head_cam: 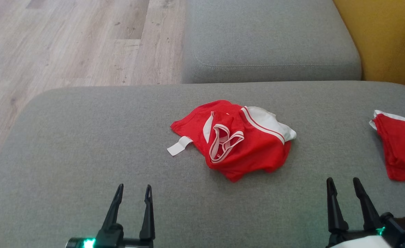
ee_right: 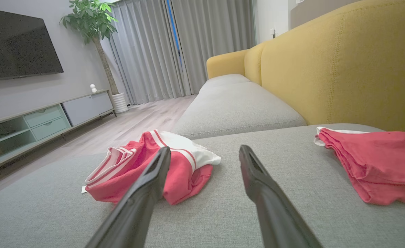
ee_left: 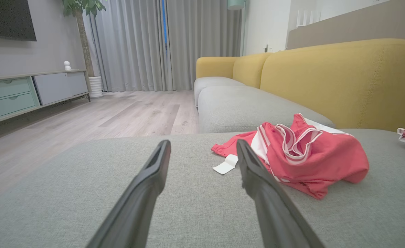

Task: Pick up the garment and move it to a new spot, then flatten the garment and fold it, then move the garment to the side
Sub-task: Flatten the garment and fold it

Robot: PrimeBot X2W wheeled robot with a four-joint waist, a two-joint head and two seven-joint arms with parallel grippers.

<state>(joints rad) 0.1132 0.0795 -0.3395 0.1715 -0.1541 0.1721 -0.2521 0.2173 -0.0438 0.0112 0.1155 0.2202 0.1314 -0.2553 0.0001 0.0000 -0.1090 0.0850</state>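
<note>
Though near the garment (head_cam: 236,144), left claw (head_cam: 134,187) and right claw (head_cam: 342,181) fully spread, empty.

I am looking down on a broad grey woven-fabric sofa cushion (head_cam: 78,144), and two things are lying directly on it. A crumpled red jersey garment with white striped trim (head_cam: 247,148) is sitting near its middle, with a white tag (head_cam: 179,146) sticking out flat on the fabric toward my left. A second red cloth with a white edge (head_cam: 400,151) is resting well apart from it, at the cushion's right side.
</note>
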